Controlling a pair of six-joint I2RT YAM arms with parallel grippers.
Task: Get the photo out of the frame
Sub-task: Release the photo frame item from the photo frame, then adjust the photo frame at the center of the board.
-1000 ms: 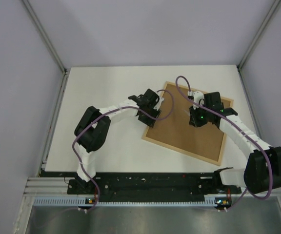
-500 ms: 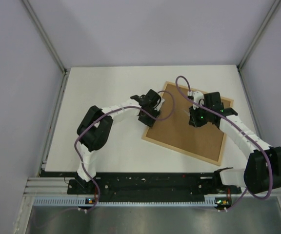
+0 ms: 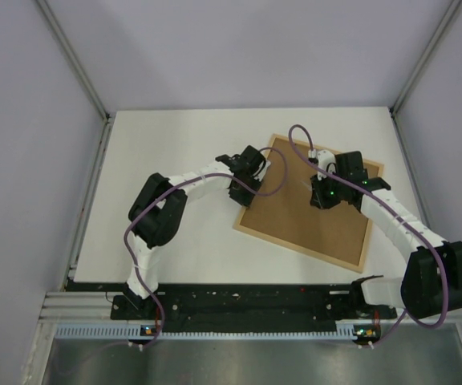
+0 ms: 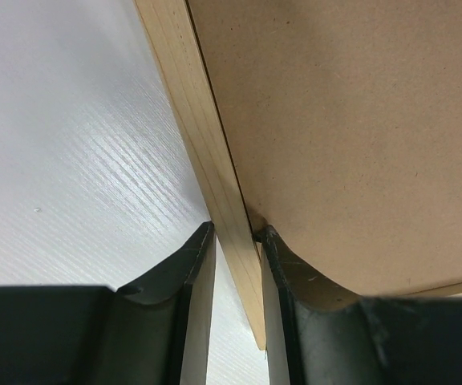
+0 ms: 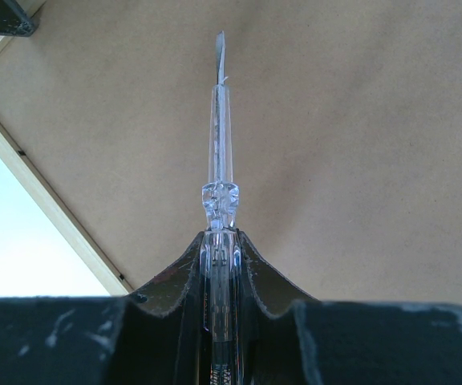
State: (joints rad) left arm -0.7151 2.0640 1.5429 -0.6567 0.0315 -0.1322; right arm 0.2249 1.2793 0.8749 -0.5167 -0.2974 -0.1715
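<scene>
My left arm folds at the elbow out to the side, forearm running across the white table [image 3: 175, 144] to the frame's near-left rail. My left claw [image 4: 237, 233] points down and straddles that light-wood rail, one finger outside on the table side, the other inside at the edge of the brown backing [image 4: 359, 120]; it looks pinched onto the rail. The frame [image 3: 295, 245] lies face down, skewed, right of centre. My right arm reaches from its elbow at the right up over the backing. My right claw [image 5: 219, 241] is clamped on a clear-handled tool [image 5: 221, 152], blade above the board. The photo is hidden from me.
</scene>
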